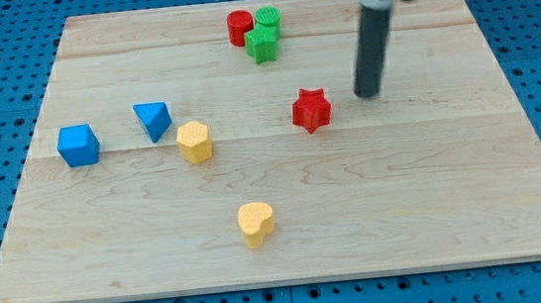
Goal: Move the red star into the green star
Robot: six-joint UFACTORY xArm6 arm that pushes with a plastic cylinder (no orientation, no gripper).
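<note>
The red star (311,110) lies a little right of the board's middle. The green star (261,45) lies near the view's top, touching a red cylinder (240,27) and a green cylinder (269,19). My tip (368,93) rests on the board just right of the red star, a small gap apart and slightly higher in the view. The green star is up and to the left of the red star.
A blue cube (78,146), a blue triangular block (153,120) and a yellow hexagonal block (194,142) lie at the view's left. A yellow heart block (256,224) lies toward the view's bottom. The wooden board (474,201) sits on blue pegboard.
</note>
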